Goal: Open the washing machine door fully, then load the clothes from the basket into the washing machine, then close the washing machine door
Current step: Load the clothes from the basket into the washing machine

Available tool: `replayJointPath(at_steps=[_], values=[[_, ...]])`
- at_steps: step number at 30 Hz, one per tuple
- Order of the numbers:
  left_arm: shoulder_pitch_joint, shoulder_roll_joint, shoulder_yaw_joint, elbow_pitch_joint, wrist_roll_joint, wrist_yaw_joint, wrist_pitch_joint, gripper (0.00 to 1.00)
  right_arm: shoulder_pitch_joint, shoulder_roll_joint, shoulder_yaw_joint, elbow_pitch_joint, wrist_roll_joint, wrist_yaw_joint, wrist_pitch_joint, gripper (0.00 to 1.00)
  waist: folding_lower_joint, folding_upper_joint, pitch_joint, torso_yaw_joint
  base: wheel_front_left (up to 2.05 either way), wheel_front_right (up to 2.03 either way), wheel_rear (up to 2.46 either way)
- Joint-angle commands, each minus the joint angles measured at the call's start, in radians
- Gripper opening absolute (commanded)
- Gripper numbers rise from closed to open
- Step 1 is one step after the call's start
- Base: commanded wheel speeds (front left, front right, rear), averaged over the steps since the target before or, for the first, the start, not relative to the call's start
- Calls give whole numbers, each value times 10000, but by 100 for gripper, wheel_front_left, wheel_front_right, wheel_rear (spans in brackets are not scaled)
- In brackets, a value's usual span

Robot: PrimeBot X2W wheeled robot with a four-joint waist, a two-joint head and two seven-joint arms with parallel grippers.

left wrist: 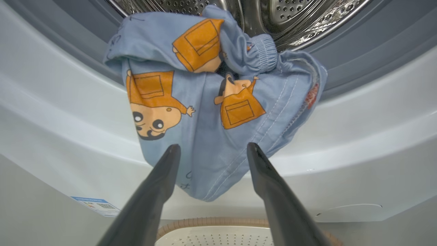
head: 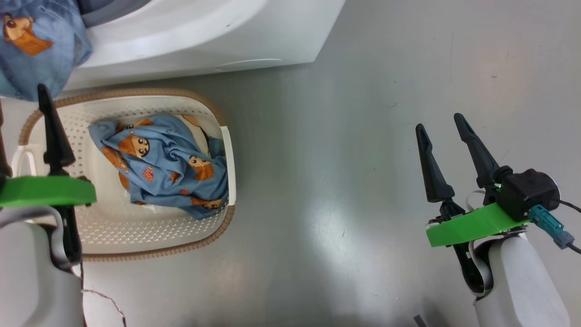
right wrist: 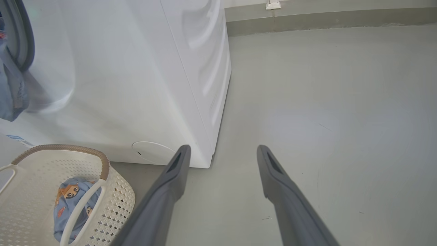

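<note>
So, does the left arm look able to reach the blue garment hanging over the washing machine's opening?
Probably yes. The left claw is open and points straight at the blue garment draped over the lip of the washing machine, with nothing between them in the left wrist view.

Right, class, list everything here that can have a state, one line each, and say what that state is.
washing machine: mouth open, drum exposed.
hanging garment: draped over the mouth's lip, partly out, ungripped.
basket: upright on the floor, partly filled.
clothes in basket: crumpled heap, untouched.
left claw: open, empty, pointing at the hanging garment.
right claw: open, empty, above bare floor.
</note>
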Motion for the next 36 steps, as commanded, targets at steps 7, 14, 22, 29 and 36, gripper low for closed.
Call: replayJointPath(at_steps=[7,14,22,29,36], values=[[-1169,521,586,976,-802,-313,230,100,250,117,253,-196,132,16,-48,100,0,0,152,-7,0,0,0],[-1828,784,477,1589,-988,-631,223,0,230,126,292,-143,151,16,-48,100,0,0,189,-56,0,0,0],[-2385,1091,341,2392,-1298,-924,359,0,194,138,298,-113,218,16,-48,100,0,0,198,-142,0,0,0],[-2472,1102,6,2315,-1120,-1000,42,0,255,145,246,-70,280,16,-48,100,0,0,53,-143,0,0,0],[-2034,804,-286,967,-789,-732,-132,0,296,151,324,-16,332,16,-48,100,0,0,-168,-76,0,0,0]])
